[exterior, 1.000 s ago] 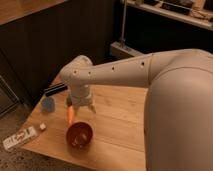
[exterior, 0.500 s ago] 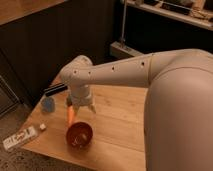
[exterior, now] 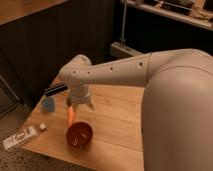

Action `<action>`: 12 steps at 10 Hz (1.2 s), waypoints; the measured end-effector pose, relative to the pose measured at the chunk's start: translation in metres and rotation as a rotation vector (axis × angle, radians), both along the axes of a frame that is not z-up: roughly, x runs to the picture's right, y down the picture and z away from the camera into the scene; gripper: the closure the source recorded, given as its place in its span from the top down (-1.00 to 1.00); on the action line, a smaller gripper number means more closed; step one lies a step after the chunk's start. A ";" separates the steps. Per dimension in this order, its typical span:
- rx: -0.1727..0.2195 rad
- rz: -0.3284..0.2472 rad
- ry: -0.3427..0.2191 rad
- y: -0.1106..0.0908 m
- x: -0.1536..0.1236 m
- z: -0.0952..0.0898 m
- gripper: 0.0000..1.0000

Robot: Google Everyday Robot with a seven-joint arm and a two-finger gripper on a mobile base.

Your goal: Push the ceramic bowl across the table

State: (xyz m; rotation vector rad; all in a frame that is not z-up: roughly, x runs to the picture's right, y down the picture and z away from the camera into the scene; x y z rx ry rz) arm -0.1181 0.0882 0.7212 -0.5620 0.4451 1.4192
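Nothing has shifted: the gripper (exterior: 73, 113) hangs just behind the ceramic bowl (exterior: 80, 135) near the table (exterior: 122, 127)'s front edge, partly open; the push seems unstarted.

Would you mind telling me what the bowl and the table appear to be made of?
The bowl looks like glazed ceramic: reddish-brown with a glossy sheen. The table looks like light wood, matte, with plank grain lines. The gripper hangs just behind the bowl.

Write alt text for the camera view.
A white robot arm's claw hangs just beyond a reddish-brown ceramic bowl near the front edge of a small wooden table. A pale-blue round object sits at image-left.
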 end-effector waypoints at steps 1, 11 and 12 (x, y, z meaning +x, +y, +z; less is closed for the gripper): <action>0.005 -0.003 0.001 0.000 0.001 0.007 0.30; -0.073 -0.054 0.087 0.048 0.035 0.066 0.30; -0.080 -0.057 0.097 0.051 0.039 0.069 0.30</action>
